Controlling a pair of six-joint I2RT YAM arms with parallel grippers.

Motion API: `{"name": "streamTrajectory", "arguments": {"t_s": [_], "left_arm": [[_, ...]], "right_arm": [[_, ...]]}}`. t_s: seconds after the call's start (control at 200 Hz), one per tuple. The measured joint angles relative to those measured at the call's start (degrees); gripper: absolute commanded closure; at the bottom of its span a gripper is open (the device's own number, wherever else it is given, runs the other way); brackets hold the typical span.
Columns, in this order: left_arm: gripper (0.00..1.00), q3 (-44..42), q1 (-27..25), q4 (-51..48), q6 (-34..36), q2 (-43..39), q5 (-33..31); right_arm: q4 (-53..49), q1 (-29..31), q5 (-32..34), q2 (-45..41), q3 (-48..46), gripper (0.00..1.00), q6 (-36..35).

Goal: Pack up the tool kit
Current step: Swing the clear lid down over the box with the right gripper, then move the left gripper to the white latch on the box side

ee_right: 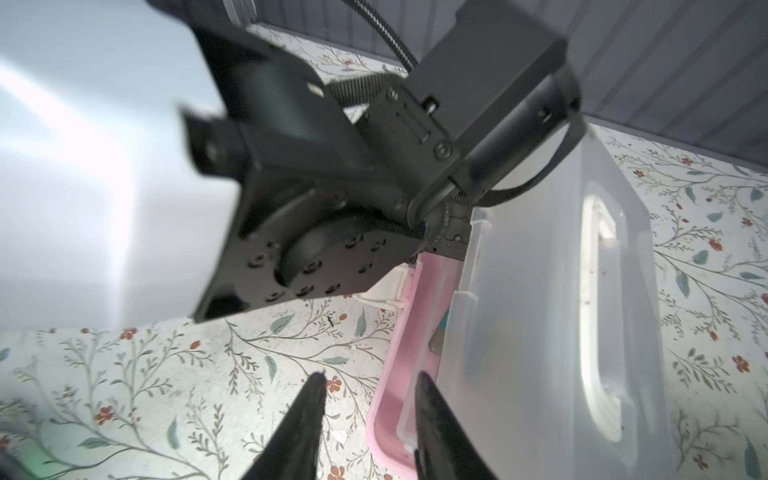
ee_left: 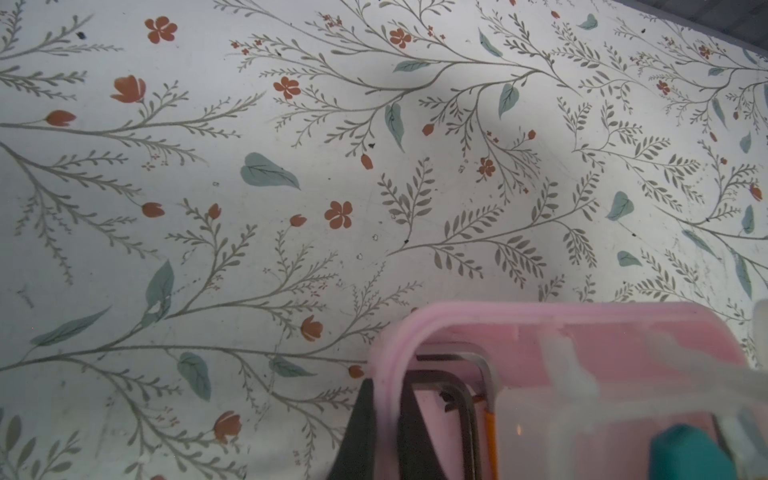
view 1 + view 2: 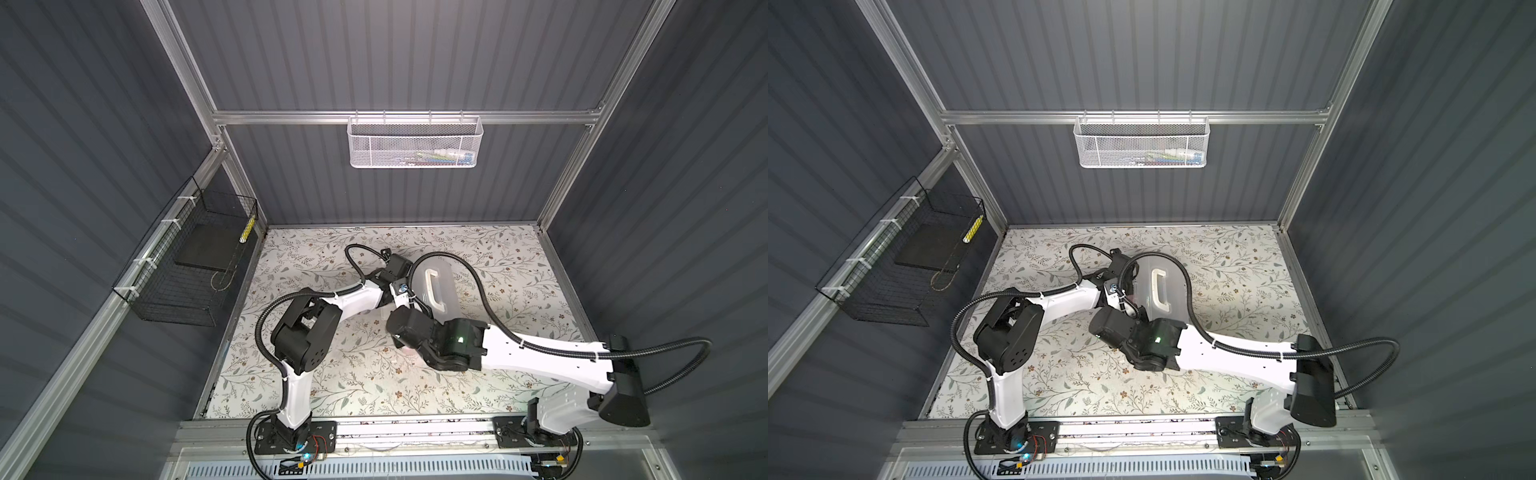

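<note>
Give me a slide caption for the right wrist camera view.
The right gripper, jaws apart, beside the pink tool box, its frosted lid with white handle ajar.

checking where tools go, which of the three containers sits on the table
The lidded pink box. The white mesh basket hangs from the back rail, the black wire basket from the left side rail.
</note>
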Motion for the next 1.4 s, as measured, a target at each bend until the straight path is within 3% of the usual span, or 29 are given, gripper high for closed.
{"name": "streamTrajectory", "arguments": {"t_s": [0.045, 0.19, 0.36, 0.885, 1.201, 1.401], "left_arm": [[0.97, 0.0, 0.11, -0.02, 0.0, 0.0, 0.26], [0.69, 0.0, 0.42, -0.26, 0.24, -0.11, 1.2], [0.55, -0.02, 1.14, -1.4, 1.36, -0.33, 1.97], [0.4, -0.46, 1.64, -3.04, 3.02, -4.7, -0.61], [0.41, -1.36, 3.41, -2.86, 3.1, -6.4, -1.31], [0.41, -8.17, 5.88, -1.46, 4.76, -12.11, 0.61]], "right_arm": [[0.55, -0.02, -0.72, -1.53, 0.0, 0.6, -0.33], [1.75, -0.98, -2.84, -4.9, -0.74, 0.57, -0.92], [2.1, -4.81, -5.38, -8.44, -5.42, 0.57, 0.48], [5.16, -14.36, -12.96, -13.03, -15.15, 0.58, 3.04], [6.88, -15.21, -15.61, -11.02, -16.52, 0.58, 3.89], [7.17, -16.15, -17.07, -10.73, -16.7, 0.59, 4.02]]}}
